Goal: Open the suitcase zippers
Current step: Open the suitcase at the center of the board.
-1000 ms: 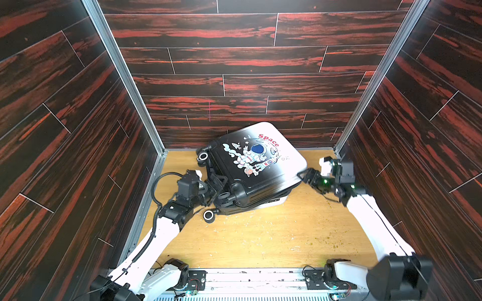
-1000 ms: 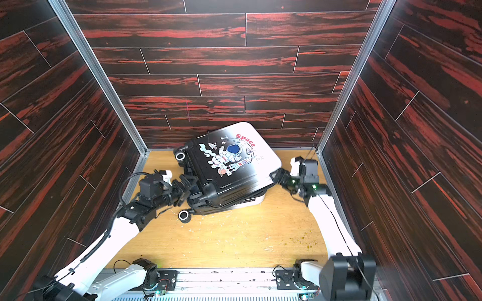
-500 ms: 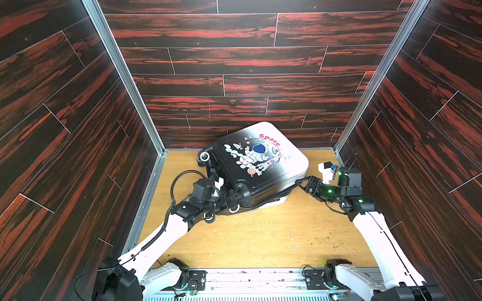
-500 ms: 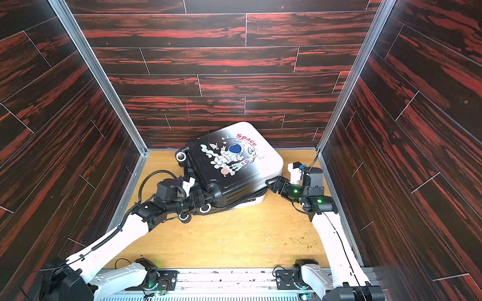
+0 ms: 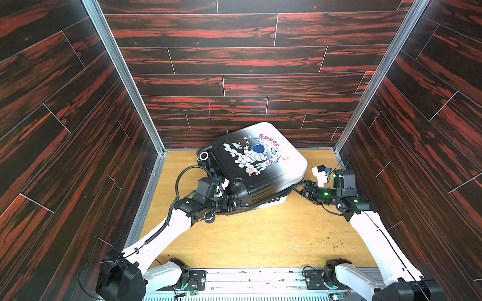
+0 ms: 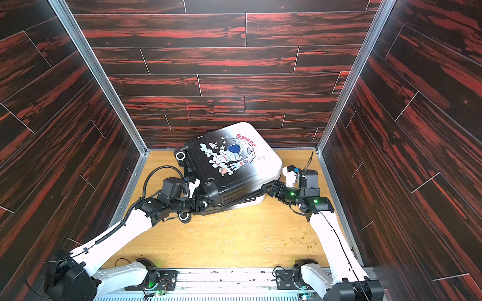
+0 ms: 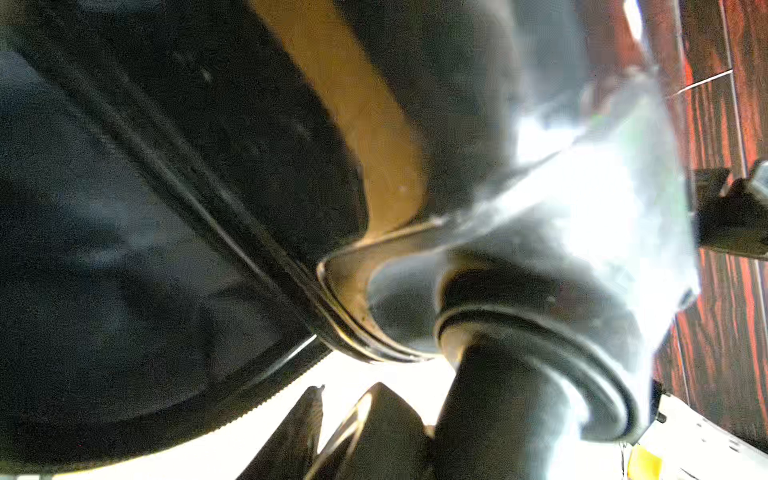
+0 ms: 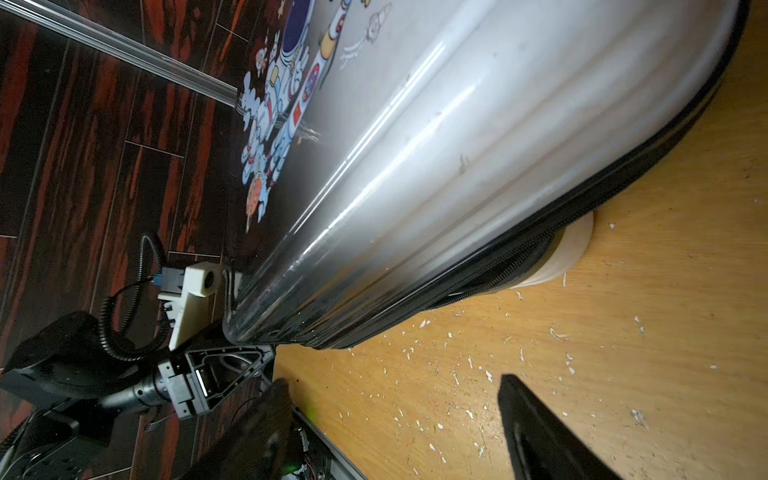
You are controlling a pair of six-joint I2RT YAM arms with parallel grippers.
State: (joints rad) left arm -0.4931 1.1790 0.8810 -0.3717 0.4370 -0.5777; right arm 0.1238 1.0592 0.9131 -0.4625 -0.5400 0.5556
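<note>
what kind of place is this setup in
Probably a lab test booth, not a home: wood-print panels between metal corner posts, a scuffed plywood floor, and two robot arms mounted on a front rail.

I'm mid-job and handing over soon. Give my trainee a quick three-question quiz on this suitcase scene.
1. True or false: the right gripper has its fingers shut on the suitcase.
2. The left gripper is at the suitcase's: A) black wheel end, B) white end, C) printed top.
3. Which red word is printed on the suitcase?
Key: 1 false, the fingers stand open and empty. 2 A. 3 Space.
</note>
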